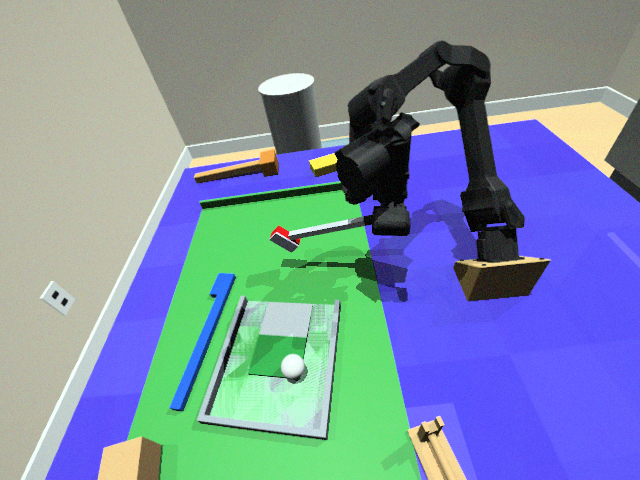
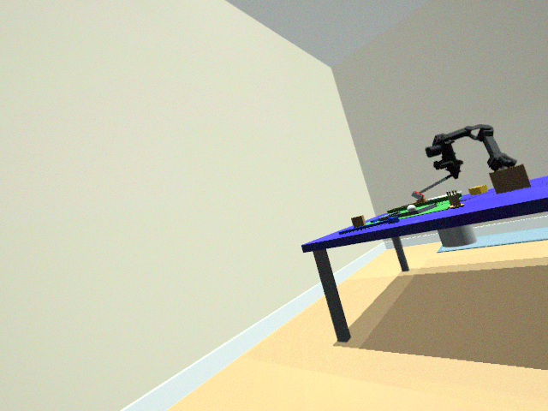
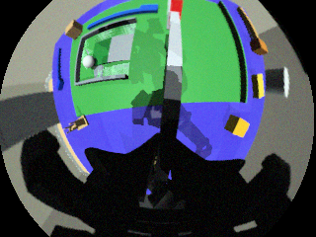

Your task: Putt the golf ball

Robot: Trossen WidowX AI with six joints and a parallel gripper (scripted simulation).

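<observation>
My gripper [image 1: 381, 221] [image 2: 452, 175] [image 3: 164, 136] is shut on the grey shaft of the red putter and holds it above the green mat [image 1: 320, 302]. The shaft points left. The red putter head [image 1: 283, 237] [image 2: 415, 193] [image 3: 176, 6] hangs clear of the mat. The white golf ball [image 1: 293, 365] [image 2: 411, 206] [image 3: 89, 61] sits inside the grey-framed course [image 1: 263, 427] [image 3: 106, 78]. It is at the front right corner of the dark raised green [image 1: 266, 355], in front of the grey ramp [image 1: 285, 320]. The putter head is well away from the ball.
A blue bar [image 1: 201, 341] lies left of the frame. A dark green rail [image 1: 268, 195] bounds the mat's far end. An orange mallet [image 1: 237, 167], a yellow block [image 1: 323, 164] and a grey cylinder [image 1: 289, 111] are behind. A tan block [image 1: 129, 457] and a wooden rack [image 1: 436, 449] sit at the front.
</observation>
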